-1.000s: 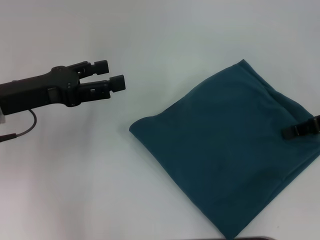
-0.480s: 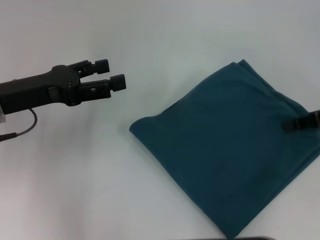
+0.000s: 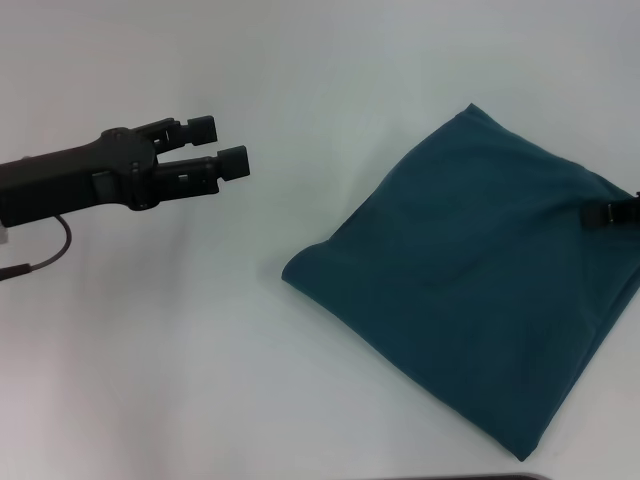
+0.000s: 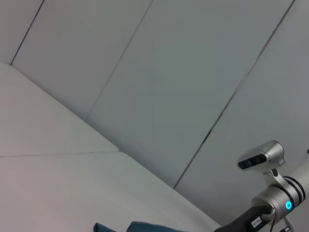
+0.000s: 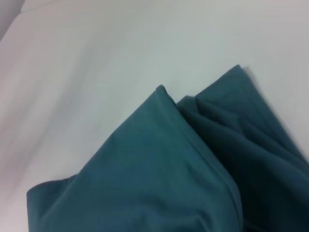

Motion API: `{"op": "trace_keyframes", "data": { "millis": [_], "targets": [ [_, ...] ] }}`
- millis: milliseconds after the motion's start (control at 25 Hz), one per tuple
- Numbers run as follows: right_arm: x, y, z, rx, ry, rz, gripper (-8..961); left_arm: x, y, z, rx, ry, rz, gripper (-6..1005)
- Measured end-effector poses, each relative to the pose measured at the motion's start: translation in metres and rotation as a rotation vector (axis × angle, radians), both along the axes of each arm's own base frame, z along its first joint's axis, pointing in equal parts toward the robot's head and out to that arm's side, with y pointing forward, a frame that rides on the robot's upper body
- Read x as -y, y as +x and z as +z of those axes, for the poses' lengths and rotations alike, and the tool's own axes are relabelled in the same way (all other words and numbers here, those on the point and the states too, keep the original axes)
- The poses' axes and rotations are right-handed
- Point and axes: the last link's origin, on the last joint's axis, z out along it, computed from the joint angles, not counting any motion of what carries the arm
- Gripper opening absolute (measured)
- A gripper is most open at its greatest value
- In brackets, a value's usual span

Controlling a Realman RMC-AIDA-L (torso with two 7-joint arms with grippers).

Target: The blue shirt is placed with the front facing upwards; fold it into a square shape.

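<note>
The blue shirt lies folded into a rough square, turned like a diamond, on the right half of the white table, plain teal side up. At the shirt's right edge only the tip of my right gripper shows, pinched on the cloth at the frame border. The right wrist view looks closely at the shirt's layered folds. My left gripper hangs over the bare table at the left, well apart from the shirt, its fingers parted and holding nothing. A corner of the shirt peeks into the left wrist view.
Grey wall panels fill the left wrist view, with my right arm's wrist camera low in one corner. A dark strip runs along the table's near edge. A cable hangs under the left arm.
The shirt has slid to the right and slightly away along with my right gripper, which has drawn back toward the frame edge. The left arm has stayed still.
</note>
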Motion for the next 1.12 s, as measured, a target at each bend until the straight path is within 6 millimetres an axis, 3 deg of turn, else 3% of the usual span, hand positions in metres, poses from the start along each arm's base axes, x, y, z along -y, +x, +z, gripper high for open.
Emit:
{"op": "trace_keyframes", "data": {
  "millis": [280, 720, 1120],
  "targets": [
    [0.001, 0.002, -0.001, 0.002, 0.003, -0.020, 60, -0.001, -0.001, 0.003, 0.001, 0.010, 0.001, 936],
    [-0.009, 0.003, 0.019, -0.032, 0.184, 0.024, 475, 0.004, -0.006, 0.001, 0.001, -0.017, 0.023, 937],
    [-0.006, -0.004, 0.012, -0.065, 0.207, 0.157, 541, 0.017, -0.022, -0.015, 0.014, -0.120, 0.114, 937]
  ]
}}
